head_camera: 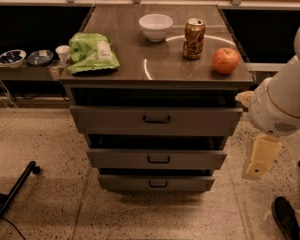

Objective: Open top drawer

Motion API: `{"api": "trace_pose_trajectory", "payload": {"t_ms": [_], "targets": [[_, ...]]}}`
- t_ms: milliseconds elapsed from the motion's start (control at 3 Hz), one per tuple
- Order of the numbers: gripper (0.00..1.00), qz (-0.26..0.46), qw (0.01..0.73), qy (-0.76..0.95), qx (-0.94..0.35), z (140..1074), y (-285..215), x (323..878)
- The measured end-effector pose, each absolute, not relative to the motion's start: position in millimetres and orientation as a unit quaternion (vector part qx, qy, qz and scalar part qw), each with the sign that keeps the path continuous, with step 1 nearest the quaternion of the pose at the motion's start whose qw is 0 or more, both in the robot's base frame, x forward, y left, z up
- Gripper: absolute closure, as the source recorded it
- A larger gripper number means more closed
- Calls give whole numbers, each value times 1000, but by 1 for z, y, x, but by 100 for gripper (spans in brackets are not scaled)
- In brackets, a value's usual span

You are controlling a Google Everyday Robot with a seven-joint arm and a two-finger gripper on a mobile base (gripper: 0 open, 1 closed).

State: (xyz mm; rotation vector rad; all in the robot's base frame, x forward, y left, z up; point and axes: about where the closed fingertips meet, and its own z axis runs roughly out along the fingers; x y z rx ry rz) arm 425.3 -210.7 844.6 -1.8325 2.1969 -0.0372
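The top drawer [110,120] is the widest grey front of the cabinet, just under the brown top, with a small dark bar handle [156,119] at its middle. Its front stands a little forward, with a dark gap above it. My gripper [259,158] is a cream part hanging below the white arm [282,104], to the right of the cabinet at about the height of the middle drawer [115,159]. It is apart from the drawer fronts and touches nothing.
On the cabinet top are a white bowl [156,26], a can [194,32], an apple [225,60] and a green bag [91,52]. The bottom drawer [125,183] is narrowest. Small bowls [12,57] and a cup [63,54] sit on a left shelf. A black leg of a wheeled base stands on the floor.
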Motion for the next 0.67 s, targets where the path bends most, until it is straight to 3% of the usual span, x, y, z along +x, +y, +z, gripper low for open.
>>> {"api": "trace_pose_trajectory", "payload": {"t_ms": [667], "targets": [[0, 20, 140, 729, -670, 802, -188, 457]]}}
